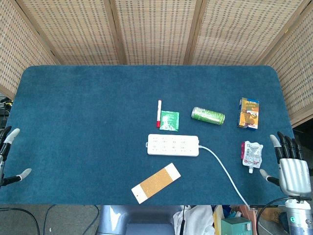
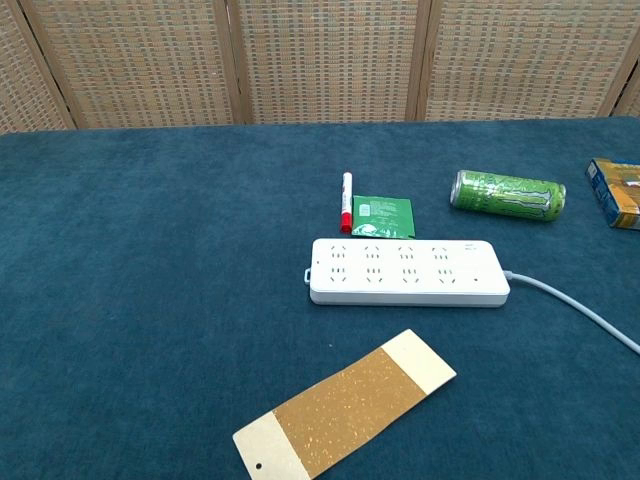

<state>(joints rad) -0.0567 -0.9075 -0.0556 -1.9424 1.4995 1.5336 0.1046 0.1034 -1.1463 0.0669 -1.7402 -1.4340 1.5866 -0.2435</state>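
Blue felt table (image 1: 88, 107) stood before wicker screens (image 1: 156, 29). Right hand (image 1: 289, 164) sat at the table's right edge, fingers apart and pointing level toward the back, holding nothing. Nearest to it, the pouch (image 1: 252, 154) lay flat just left of the fingers, not touching, spout toward the near edge. Carton (image 1: 248, 113) lay behind the pouch, near the right edge. Green can (image 1: 208, 115) lay on its side left of the carton; I couldn't tell whether any of the three was opened. Left hand (image 1: 9, 156) showed only at the left edge of the head view, fingers spread, empty, well apart from everything.

Power strip (image 1: 173, 145) lay mid-table, its cable (image 1: 225, 171) running toward the near right edge, between strip and right hand. Green sachet (image 1: 169, 120) and marker (image 1: 159, 113) lay just behind the strip, side by side. Card (image 1: 156, 182) lay tilted near the front edge.
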